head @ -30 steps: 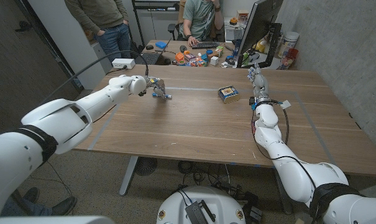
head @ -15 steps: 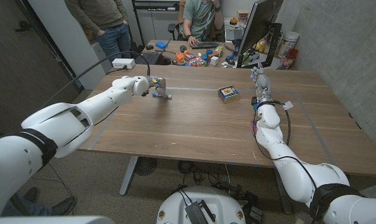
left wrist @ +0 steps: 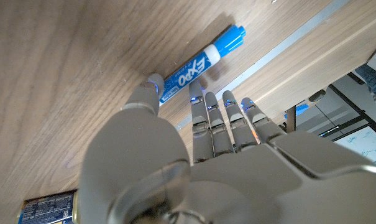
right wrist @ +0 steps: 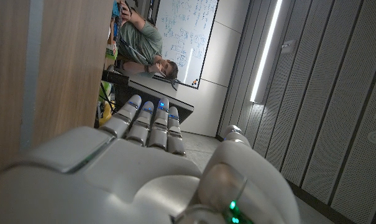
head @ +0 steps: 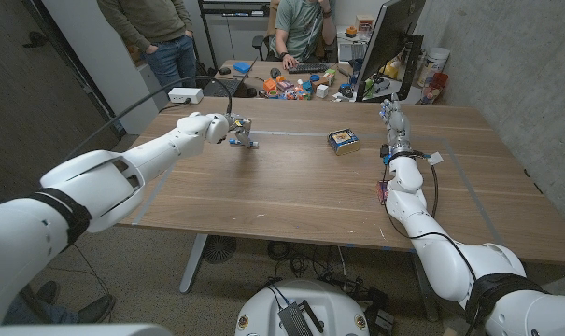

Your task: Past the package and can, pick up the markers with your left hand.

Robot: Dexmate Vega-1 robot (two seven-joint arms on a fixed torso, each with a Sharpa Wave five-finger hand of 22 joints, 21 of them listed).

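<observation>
While over the marker [left wrist: 200, 62], left hand [left wrist: 194, 143] near the table's far edge [head: 291, 105].

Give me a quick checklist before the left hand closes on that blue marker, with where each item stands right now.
1. Left hand is over the blue Expo marker: ok, fingers reach to it in the left wrist view.
2. Marker already held: not ok, it lies on the wooden table and the fingers are not closed around it.
3. Thumb touching the marker's end: cannot tell.
4. Marker cap on: ok.
5. Small package clear of the left hand: ok, it sits well toward the right side.
6. Right hand out of the way: ok, raised by the table's far right edge, holding nothing.
</observation>
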